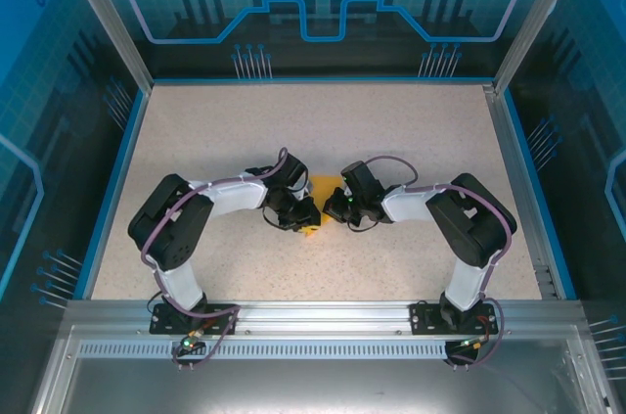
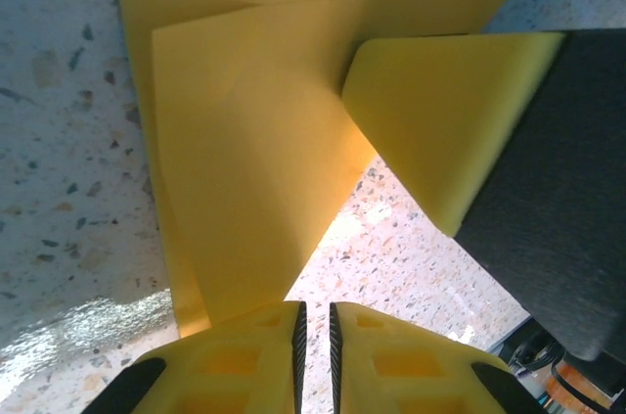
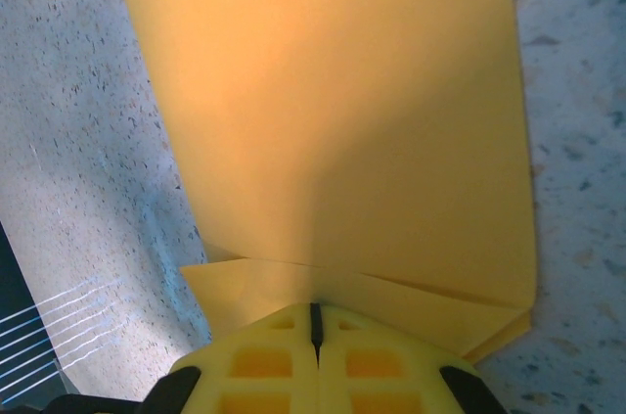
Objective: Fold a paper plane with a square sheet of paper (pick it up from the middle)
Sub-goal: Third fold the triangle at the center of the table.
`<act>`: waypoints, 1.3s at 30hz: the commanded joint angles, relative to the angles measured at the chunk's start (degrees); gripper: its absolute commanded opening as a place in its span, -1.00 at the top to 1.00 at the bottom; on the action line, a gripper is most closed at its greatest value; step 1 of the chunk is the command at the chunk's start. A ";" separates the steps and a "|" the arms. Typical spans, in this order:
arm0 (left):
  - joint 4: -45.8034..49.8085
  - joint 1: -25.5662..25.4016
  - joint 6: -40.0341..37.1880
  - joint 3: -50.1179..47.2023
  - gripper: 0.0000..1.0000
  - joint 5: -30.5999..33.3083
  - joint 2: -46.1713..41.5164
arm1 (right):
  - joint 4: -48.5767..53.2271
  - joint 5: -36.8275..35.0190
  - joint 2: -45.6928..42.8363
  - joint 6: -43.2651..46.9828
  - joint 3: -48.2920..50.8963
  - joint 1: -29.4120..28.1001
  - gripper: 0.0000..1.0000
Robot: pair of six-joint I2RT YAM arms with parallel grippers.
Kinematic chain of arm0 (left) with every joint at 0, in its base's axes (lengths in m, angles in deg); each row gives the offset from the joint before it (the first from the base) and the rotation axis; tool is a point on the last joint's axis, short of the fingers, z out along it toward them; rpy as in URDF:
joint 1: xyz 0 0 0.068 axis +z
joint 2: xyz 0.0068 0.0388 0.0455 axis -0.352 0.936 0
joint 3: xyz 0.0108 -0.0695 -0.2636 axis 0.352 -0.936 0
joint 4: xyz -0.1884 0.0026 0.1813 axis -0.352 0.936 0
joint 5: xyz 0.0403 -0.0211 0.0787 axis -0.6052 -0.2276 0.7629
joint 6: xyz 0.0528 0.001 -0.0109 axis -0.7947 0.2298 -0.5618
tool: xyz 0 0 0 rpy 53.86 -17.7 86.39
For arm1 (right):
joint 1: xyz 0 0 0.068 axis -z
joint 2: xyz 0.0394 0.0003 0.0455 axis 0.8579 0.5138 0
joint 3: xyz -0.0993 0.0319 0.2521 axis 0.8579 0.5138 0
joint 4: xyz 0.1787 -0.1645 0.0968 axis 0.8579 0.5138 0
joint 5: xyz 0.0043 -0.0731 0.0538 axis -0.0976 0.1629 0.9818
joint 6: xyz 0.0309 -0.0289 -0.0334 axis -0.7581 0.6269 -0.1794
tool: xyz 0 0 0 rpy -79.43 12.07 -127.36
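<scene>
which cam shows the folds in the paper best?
Left wrist: the square sheet of paper shows overlapping creased flaps. Right wrist gives a broad flat face with one crease near the right end effector. Top external shows a small sliver.

The table (image 1: 391, 140) has a pale, sandy top flecked with small dark and grey specks, edged by a blue rim (image 1: 313, 80) at the far end and along both sides. A silver metal rail (image 1: 323, 310) runs across its near edge. One thing lies on it: a sheet of orange-yellow paper (image 1: 320, 187), a little nearer than the middle of the top. From the left wrist the paper (image 2: 245, 140) shows overlapping folded layers with straight creases, and one flap seems lifted off the speckled top (image 2: 59, 140), though that is hard to judge. From the right wrist the paper (image 3: 342, 91) is a broad smooth panel with a folded strip along its near edge, resting on the top (image 3: 78, 140).
</scene>
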 commanded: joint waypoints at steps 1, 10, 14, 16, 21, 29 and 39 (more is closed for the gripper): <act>0.33 -0.16 0.59 1.08 0.65 0.98 1.56 | 8.29 -2.45 4.05 -0.38 1.24 0.43 0.97; 0.56 -0.09 0.51 -0.42 0.65 1.75 2.48 | 8.85 -2.54 4.30 -0.11 1.24 0.56 0.97; 0.74 -0.16 0.46 -1.05 0.64 2.30 2.47 | 9.04 -2.62 4.38 -0.03 1.17 0.65 0.97; 0.94 -0.10 0.17 -1.49 0.64 2.78 2.50 | 9.17 -2.62 4.29 -0.03 1.23 0.65 0.97; 1.83 -0.07 -0.78 -2.02 0.65 4.64 2.71 | 9.66 -2.84 4.34 0.16 1.19 0.87 0.97; 1.79 0.15 -0.83 -2.29 0.64 3.19 0.41 | 10.21 -2.81 4.24 0.48 1.24 0.96 0.97; -2.66 0.14 0.09 -5.59 0.61 -0.53 -0.53 | 10.30 -2.56 4.85 0.67 0.75 0.96 0.97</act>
